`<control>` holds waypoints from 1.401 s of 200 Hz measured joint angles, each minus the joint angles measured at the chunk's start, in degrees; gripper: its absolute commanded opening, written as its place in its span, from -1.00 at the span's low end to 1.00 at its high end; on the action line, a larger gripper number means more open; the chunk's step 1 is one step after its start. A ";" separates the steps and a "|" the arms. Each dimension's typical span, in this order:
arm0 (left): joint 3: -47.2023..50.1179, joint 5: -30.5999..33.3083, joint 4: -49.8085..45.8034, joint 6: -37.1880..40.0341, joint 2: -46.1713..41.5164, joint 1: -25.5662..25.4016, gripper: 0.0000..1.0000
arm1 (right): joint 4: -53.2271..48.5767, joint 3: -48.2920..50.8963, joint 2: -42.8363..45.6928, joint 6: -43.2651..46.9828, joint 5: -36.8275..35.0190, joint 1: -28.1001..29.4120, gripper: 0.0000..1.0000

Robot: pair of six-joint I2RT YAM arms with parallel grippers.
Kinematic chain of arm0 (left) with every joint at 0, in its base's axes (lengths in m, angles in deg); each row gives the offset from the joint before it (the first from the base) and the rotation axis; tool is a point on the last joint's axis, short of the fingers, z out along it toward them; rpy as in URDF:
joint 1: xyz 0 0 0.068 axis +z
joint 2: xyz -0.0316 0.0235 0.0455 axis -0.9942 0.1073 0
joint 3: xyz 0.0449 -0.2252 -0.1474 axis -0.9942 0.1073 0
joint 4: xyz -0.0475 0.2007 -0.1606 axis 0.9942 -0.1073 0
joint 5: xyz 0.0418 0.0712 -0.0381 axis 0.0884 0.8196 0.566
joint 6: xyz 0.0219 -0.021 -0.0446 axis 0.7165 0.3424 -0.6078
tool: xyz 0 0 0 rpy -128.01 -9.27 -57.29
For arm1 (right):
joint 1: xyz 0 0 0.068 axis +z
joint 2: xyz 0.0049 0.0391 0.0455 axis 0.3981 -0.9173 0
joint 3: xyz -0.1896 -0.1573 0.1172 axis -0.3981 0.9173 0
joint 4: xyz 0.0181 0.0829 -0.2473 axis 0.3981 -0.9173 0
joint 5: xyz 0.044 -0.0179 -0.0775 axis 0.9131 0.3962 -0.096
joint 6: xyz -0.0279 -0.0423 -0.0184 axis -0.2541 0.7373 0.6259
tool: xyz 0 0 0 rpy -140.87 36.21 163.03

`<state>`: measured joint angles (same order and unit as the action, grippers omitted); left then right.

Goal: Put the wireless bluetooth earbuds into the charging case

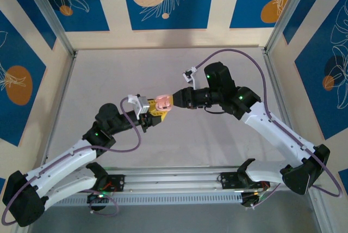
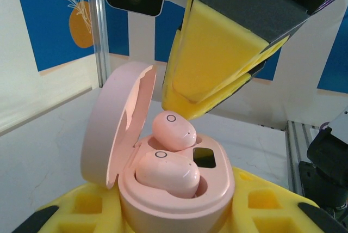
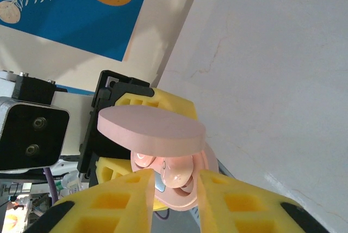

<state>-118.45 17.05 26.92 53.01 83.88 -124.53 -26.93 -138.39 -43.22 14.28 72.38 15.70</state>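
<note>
Left wrist: left gripper [image 1: 155,115] clamps the open case [image 2: 179,192] steady while right gripper [image 2: 187,110], jaw gap unclear, seemingly presses the raised earbud [image 2: 174,129] home.

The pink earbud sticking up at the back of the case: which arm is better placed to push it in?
Right, I'd say. The right gripper hovers just above that raised earbud, jaws narrow and empty, free to press down. The left gripper is busy clamping the charging case.
</note>
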 measured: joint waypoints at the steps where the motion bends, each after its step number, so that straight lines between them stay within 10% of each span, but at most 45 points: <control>1: 0.00 0.00 0.00 0.00 0.00 0.00 -0.36 | 0.00 0.00 0.00 0.04 0.02 0.00 -0.50; 280: 0.00 0.00 -0.02 0.00 0.00 0.04 -0.36 | 2.03 -1.22 -2.56 0.15 1.31 0.63 -0.35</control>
<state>-118.45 17.05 26.90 53.01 83.88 -124.48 -24.89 -139.61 -45.77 14.43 73.69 16.33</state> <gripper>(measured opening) 0.334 0.312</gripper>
